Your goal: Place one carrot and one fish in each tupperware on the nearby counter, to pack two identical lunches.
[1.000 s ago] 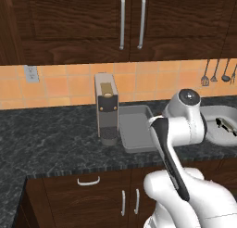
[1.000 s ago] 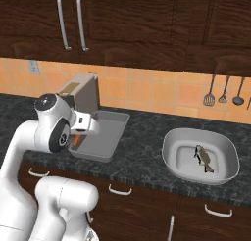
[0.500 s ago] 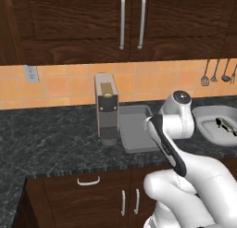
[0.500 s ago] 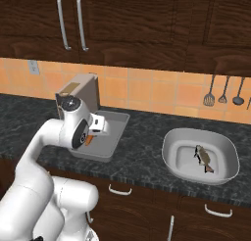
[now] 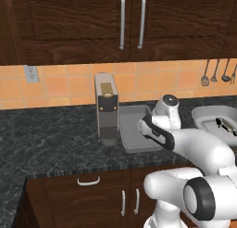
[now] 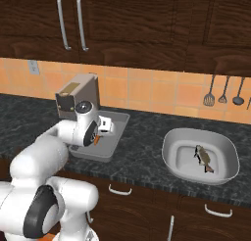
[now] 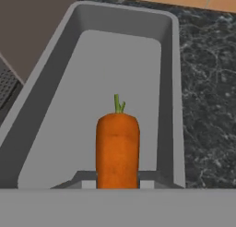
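My gripper [image 7: 117, 176] is shut on an orange carrot [image 7: 117, 145] with a green stub, held lengthwise just above the floor of the long rectangular grey tupperware [image 7: 106, 60]. In the right base view the gripper [image 6: 100, 133] hangs over that tray [image 6: 115, 125] with the carrot [image 6: 98, 140] showing below it. The tray [image 5: 132, 126] sits on the dark marbled counter [image 5: 55, 139], partly behind my arm. A brown fish [image 6: 202, 158] lies in the rounded-square tupperware [image 6: 221, 151] to the right; the fish [image 5: 225, 125] also shows in the left base view.
A tall grey-brown appliance [image 5: 106, 112] stands right against the tray's left side [image 6: 73, 95]. Utensils [image 6: 223, 90] hang on the orange tiled wall. Dark cabinets hang above, and drawers with silver handles [image 6: 120, 190] lie below the counter edge.
The arm has swung forward and the hand has travelled from beside the appliance to over the tray, lower than before, with the carrot still in its grip. The fish has not moved.
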Robot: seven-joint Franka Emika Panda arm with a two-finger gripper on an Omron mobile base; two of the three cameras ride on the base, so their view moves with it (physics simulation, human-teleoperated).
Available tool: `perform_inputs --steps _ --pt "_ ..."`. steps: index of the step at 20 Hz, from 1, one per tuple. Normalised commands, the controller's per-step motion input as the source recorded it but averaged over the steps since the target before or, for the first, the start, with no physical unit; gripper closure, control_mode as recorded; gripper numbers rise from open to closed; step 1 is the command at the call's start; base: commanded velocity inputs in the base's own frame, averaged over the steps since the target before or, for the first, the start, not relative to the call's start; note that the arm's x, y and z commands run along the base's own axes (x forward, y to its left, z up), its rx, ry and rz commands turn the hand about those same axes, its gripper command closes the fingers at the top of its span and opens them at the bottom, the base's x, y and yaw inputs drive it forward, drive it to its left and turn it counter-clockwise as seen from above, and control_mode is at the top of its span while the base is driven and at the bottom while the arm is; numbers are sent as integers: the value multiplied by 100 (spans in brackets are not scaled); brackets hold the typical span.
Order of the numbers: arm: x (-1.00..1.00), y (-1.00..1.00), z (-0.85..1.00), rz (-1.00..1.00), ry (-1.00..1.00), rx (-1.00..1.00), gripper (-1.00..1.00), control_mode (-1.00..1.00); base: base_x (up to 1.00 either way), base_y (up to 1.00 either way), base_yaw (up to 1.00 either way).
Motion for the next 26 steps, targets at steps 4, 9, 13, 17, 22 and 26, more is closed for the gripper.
perform_inputs --steps 4,9,13,17,22,26 --pt "59 -6 -41 1 3 0 100 -100 0 0 0" --pt "59 -2 -36 1 2 0 100 -100 0 0 0" --pt "58 -4 -36 1 1 0 100 -100 0 0 0" --pt "48 -4 -28 2 0 0 -100 -100 0 0 0" --pt "6 0 0 2 1 0 -100 -100 0 0 0" --pt "-10 0 41 0 -1 0 -100 -100 0 0 0"
